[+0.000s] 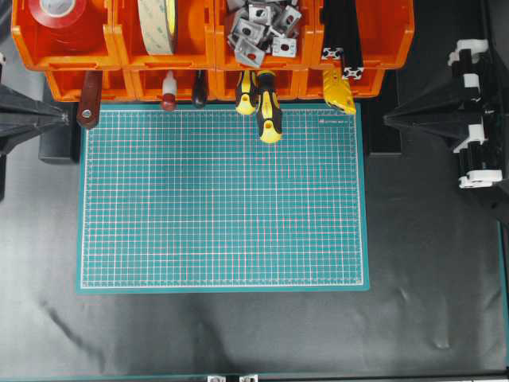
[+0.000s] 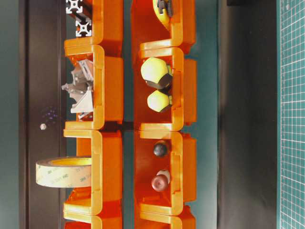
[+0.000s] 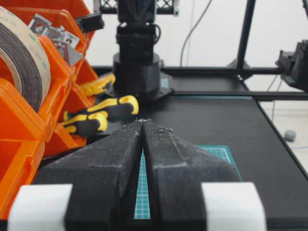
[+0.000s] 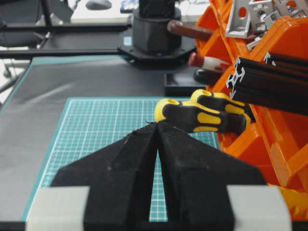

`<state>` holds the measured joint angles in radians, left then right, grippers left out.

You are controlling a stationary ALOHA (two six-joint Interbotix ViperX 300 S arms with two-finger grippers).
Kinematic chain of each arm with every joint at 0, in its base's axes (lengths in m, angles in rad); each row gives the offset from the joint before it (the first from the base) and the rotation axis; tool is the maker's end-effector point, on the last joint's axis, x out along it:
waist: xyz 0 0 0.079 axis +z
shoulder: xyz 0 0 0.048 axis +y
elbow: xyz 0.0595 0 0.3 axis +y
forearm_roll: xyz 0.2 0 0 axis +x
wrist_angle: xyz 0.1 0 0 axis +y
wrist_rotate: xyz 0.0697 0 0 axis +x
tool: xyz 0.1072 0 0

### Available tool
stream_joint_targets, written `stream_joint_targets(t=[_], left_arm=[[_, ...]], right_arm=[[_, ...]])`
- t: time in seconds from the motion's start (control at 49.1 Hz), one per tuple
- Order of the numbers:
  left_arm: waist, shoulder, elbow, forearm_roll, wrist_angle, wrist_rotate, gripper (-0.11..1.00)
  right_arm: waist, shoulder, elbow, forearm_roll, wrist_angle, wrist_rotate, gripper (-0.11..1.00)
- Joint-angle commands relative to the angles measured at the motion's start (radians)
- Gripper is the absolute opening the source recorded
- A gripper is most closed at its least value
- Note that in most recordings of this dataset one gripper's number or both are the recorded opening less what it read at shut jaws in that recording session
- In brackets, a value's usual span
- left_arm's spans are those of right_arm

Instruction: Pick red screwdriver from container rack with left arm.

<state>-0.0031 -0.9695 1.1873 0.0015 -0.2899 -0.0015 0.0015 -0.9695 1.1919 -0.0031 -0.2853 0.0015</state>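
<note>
Both grippers are at the table's sides with their fingers pressed together, holding nothing: the left gripper [image 3: 143, 122] at the left edge of the overhead view, the right gripper [image 4: 156, 126] opposite it at the right edge. Between them lies the green cutting mat [image 1: 223, 199], bare across its whole grid, with black tabletop [image 1: 238, 334] around it on the near side and both flanks. That leaves wide free room in the middle. Along the mat's far edge stands the container rack [image 1: 111, 60], two rows of orange bins. Handles stick out of the lower row over the mat's border: a dark red flat handle [image 1: 88, 103] at the left, then the red screwdriver [image 1: 168, 91], a black handle [image 1: 199, 89], and two yellow-and-black screwdrivers [image 1: 268, 111]. The red screwdriver rests in the second lower bin, end cap pointing toward the mat, well apart from the left gripper and to its right.
</note>
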Motion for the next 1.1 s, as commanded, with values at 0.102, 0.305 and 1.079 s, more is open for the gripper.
stream_joint_targets(t=[0.102,0.305,1.079], left_arm=[[-0.008,0.032,-0.160,0.048,0.101,-0.032,0.02],[-0.067,0.058,-0.336,0.049,0.304,-0.034,0.00],[-0.526,0.541,-1.014,0.652,1.470,-0.121,0.00]], right_arm=[[0.000,0.008,-0.029,0.006,-0.041,0.025,0.00],[0.011,0.008,-0.031,0.008,-0.097,0.044,0.00],[0.028,0.005,-0.037,0.008,-0.075,0.080,0.00]])
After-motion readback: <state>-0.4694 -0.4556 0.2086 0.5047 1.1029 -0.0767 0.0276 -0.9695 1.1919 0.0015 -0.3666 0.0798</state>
